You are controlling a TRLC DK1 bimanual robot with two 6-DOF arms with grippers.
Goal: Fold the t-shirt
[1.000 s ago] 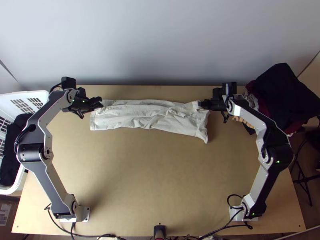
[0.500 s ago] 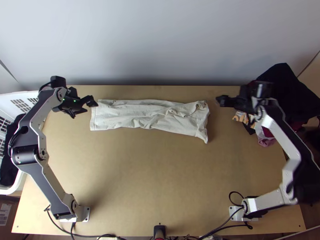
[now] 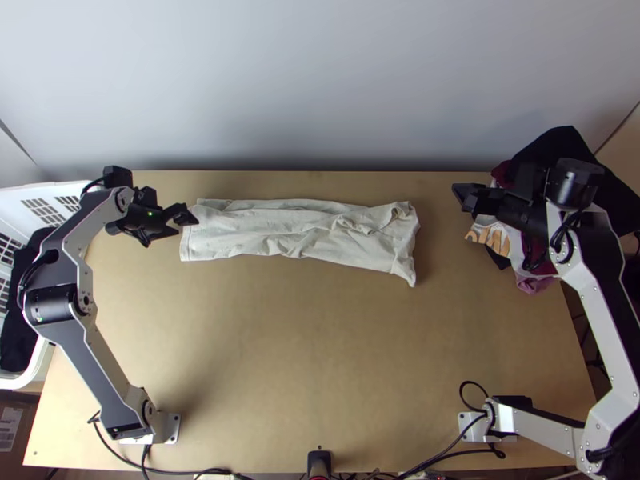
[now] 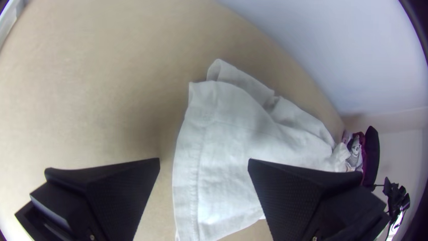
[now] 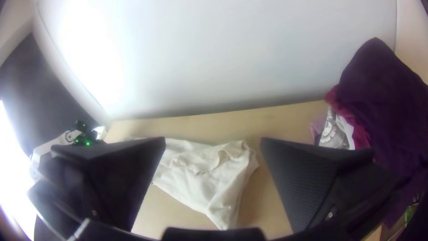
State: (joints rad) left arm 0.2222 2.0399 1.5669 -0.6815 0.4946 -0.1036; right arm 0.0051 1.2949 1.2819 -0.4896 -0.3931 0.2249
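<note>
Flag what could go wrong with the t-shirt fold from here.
The t-shirt lies in a long, creased strip; folding it now could lock the wrinkles in. The left gripper is open at one end, where layers are offset, so it may pinch only the top one. The right gripper hangs by the clothes pile and might snag it.

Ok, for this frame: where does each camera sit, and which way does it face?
Top view: high over the table's near edge, looking steeply down; both arms show.
Left wrist view: on the left arm, facing the shirt from one end; its own two fingers show.
Right wrist view: on the right arm, facing the shirt's other end and the wall; its own two fingers show.
Both wrist views share the shirt and clothes pile.
</note>
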